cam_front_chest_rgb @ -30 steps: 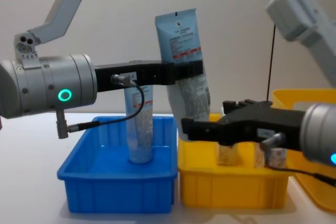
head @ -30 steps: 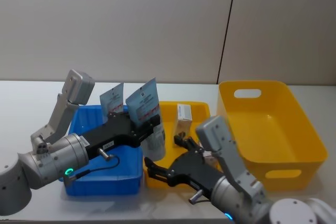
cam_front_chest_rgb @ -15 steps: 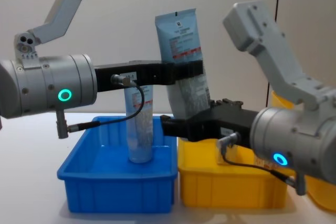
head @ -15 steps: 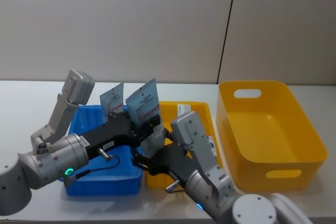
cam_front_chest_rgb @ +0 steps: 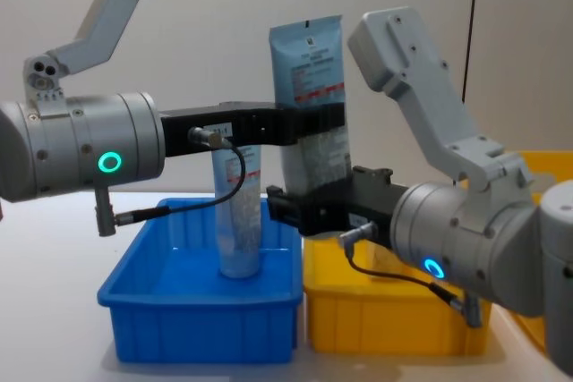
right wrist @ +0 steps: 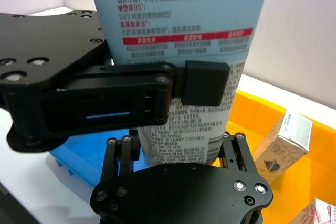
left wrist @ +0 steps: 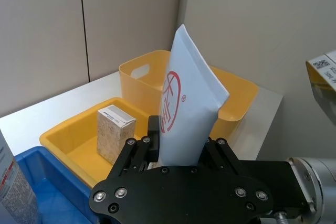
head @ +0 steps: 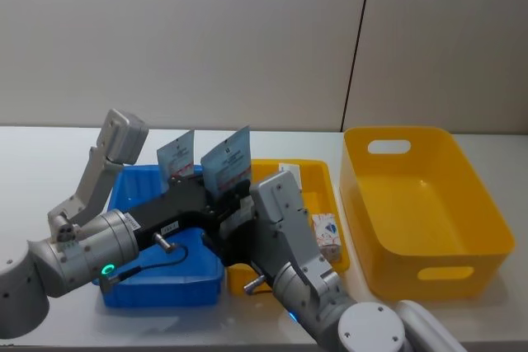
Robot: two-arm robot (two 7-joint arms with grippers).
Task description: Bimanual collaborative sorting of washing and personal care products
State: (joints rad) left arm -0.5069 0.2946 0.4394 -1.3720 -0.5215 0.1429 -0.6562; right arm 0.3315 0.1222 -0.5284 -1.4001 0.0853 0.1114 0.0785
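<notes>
**Operator:** State the condition of each gripper.

**Technician:** The left gripper is clamped on the held tube at mid-body, closing across its printed face. The right gripper sits just below it, jaws spread and straddling the lower body of the same tube. No dent shows in the wall there, so it reads as not yet squeezing.

**Operator:** Locate the tube.

**Technician:** It is in the air, near upright with the crimped end up. It is above the seam between the blue tray and the yellow tray. A second tube stands in the blue tray. A carton stands in the yellow tray.

**Operator:** How will it handle?

**Technician:** It is judged light, with a soft, glossy wall that yields under pressure and may slip. The crimp is flat and stiff. The lower end, toward the cap, is probably the firmest section.

**Operator:** Recommended hold?

**Technician:** Close on the rounded lower section, clear of the left gripper. Apply moderate force. Too much buckles the wall. Too little lets the tube slide once the left gripper releases.
</notes>
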